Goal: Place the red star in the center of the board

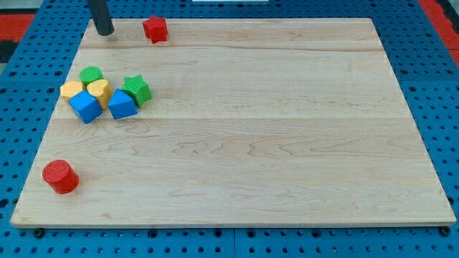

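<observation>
One red star (155,29) sits at eleven o'clock; my tip (105,32), a plain rod that cannot grip, waits beside it, apart. Next, I think: push it toward three o'clock.

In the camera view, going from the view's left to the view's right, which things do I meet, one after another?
Red cylinder → my tip → green star → red star. The cluster of yellow, blue and green blocks overlaps between the cylinder and the green star, so I leave it out.
</observation>
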### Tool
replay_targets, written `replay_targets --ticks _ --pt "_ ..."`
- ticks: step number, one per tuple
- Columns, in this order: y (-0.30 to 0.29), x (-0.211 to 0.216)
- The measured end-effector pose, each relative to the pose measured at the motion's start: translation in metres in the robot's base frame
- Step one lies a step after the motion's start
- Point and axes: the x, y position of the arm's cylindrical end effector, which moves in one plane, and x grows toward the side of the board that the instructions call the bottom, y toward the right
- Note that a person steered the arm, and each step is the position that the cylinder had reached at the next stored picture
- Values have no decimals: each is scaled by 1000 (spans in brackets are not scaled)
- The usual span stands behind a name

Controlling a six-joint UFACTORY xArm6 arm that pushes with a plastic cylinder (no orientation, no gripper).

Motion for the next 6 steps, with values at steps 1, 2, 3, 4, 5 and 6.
replay_targets --ticks 1,2,3,4,5,6 --pt "1 -22" --pt "37 -19" --pt "113 18" --pt "172 58" --pt "176 62" --pt "166 33"
